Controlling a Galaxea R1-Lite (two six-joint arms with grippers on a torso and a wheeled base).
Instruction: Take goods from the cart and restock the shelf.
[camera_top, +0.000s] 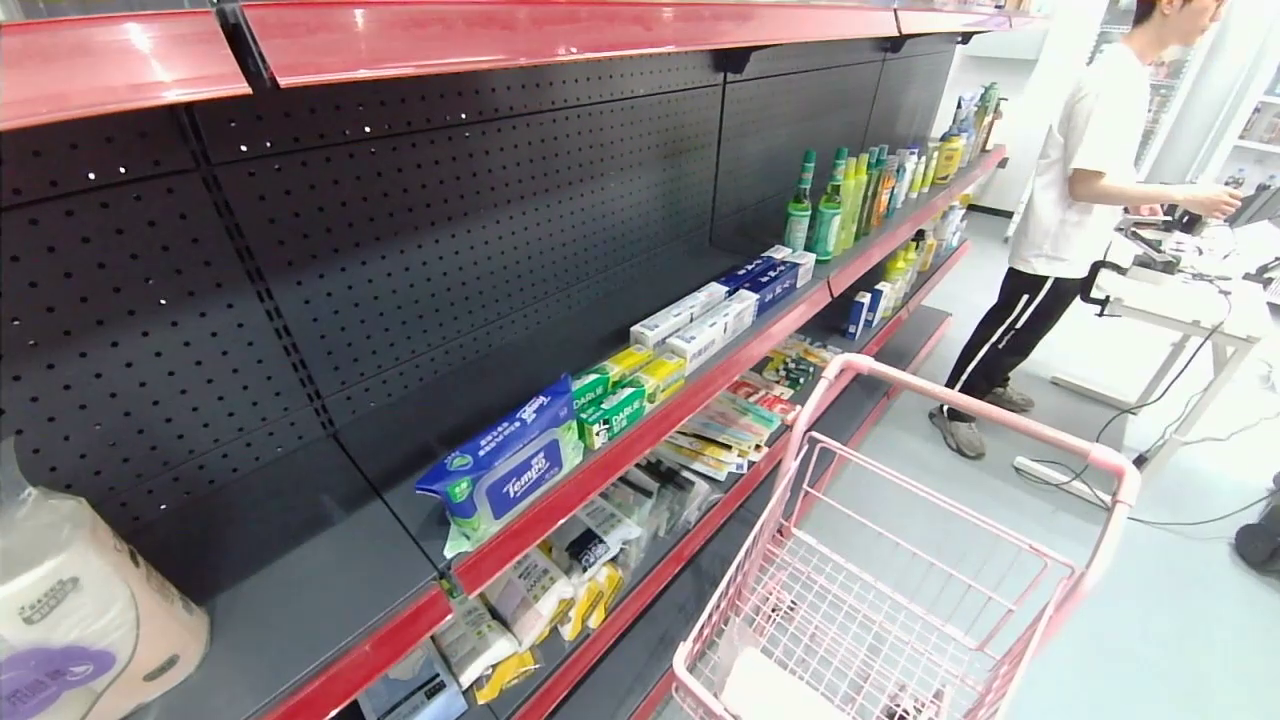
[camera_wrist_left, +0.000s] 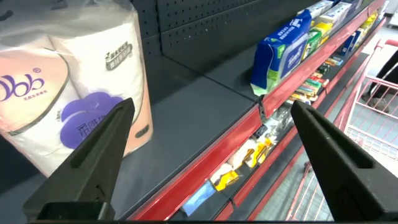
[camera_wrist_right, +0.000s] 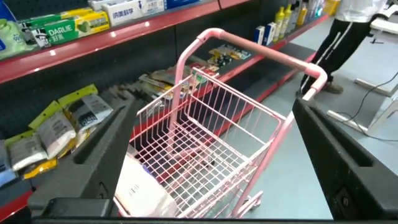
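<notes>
Black perforated-metal shelf (camera_top: 300, 590) with red edge strips. Pink wire shopping cart (camera_top: 960, 410) stands before it. A white-and-pink pack of toilet rolls (camera_top: 70, 620) sits at the shelf's left end, well apart from the blue wipes pack (camera_top: 505, 470). A flat white package (camera_top: 770, 690) lies in the cart. My left hand (camera_wrist_left: 211, 106) hovers beside the rolls, spread wide and empty; my right hand (camera_wrist_right: 212, 104), equally wide, hangs above the cart.

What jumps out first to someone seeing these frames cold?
The pink cart at lower right stands in the aisle beside the shelving, with a white item lying in its basket. Next comes the long bare stretch of black shelf between the toilet roll pack at far left and the blue wipes pack further along.
</notes>
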